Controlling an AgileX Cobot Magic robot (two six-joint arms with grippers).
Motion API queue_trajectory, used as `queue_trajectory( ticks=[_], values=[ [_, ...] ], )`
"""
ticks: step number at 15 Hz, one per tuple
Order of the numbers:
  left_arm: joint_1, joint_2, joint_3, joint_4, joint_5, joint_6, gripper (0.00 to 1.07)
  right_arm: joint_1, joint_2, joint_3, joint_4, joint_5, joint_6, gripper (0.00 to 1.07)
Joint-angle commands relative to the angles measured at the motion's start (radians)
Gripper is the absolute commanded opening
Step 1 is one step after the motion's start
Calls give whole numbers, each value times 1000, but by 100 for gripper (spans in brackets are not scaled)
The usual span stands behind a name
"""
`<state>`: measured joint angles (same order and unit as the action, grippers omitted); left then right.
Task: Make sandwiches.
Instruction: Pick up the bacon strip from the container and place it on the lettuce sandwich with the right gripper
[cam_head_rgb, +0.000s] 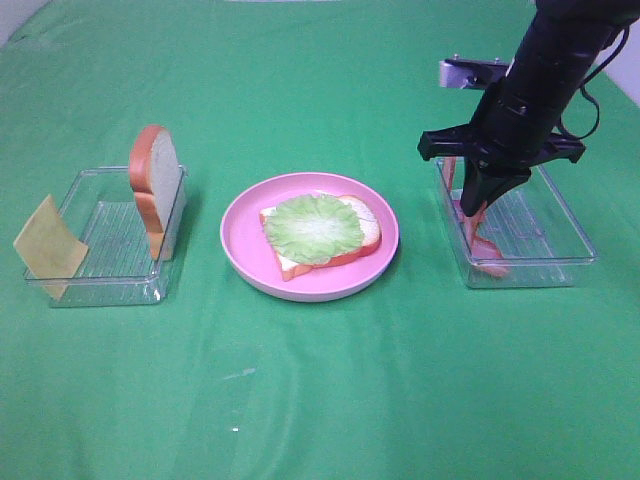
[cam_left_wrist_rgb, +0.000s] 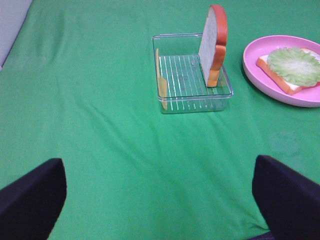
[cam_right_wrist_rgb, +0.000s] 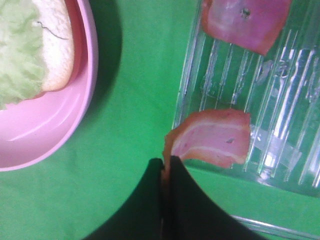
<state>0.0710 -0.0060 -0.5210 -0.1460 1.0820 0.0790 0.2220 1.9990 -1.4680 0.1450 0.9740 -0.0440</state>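
Observation:
A white bread slice (cam_head_rgb: 370, 225) with a pale green lettuce leaf (cam_head_rgb: 315, 228) on top lies on the pink plate (cam_head_rgb: 240, 250). A second bread slice (cam_head_rgb: 155, 180) stands upright in the left clear tray (cam_head_rgb: 100, 290). A yellow cheese square (cam_head_rgb: 48, 245) leans at that tray's left end. My right gripper (cam_head_rgb: 470, 205) reaches down into the right clear tray (cam_head_rgb: 560, 240). It is shut on a bacon strip (cam_right_wrist_rgb: 215, 137), whose lower end hangs down inside the tray. Another bacon strip (cam_right_wrist_rgb: 245, 22) lies in the tray. My left gripper (cam_left_wrist_rgb: 159, 161) is open and empty, off on the near side of the left tray.
A green cloth (cam_head_rgb: 320, 400) covers the table. The plate (cam_left_wrist_rgb: 260, 80) and left tray (cam_left_wrist_rgb: 192, 95) lie ahead of the left gripper. The right arm's black body (cam_head_rgb: 550, 70) rises over the right tray's far side.

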Motion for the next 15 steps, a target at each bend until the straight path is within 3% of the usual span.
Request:
queue_trajectory(
  ticks=[1, 8, 15],
  values=[
    [0, -13, 3, -5, -4, -4, 93, 1, -61, -2, -15, 14, -12, 0],
    [0, -13, 3, -5, -4, -4, 93, 1, -262, -2, -53, 6, -11, 0],
    [0, -13, 3, -5, -4, -4, 93, 1, -262, -2, -34, 6, -7, 0]
  ],
)
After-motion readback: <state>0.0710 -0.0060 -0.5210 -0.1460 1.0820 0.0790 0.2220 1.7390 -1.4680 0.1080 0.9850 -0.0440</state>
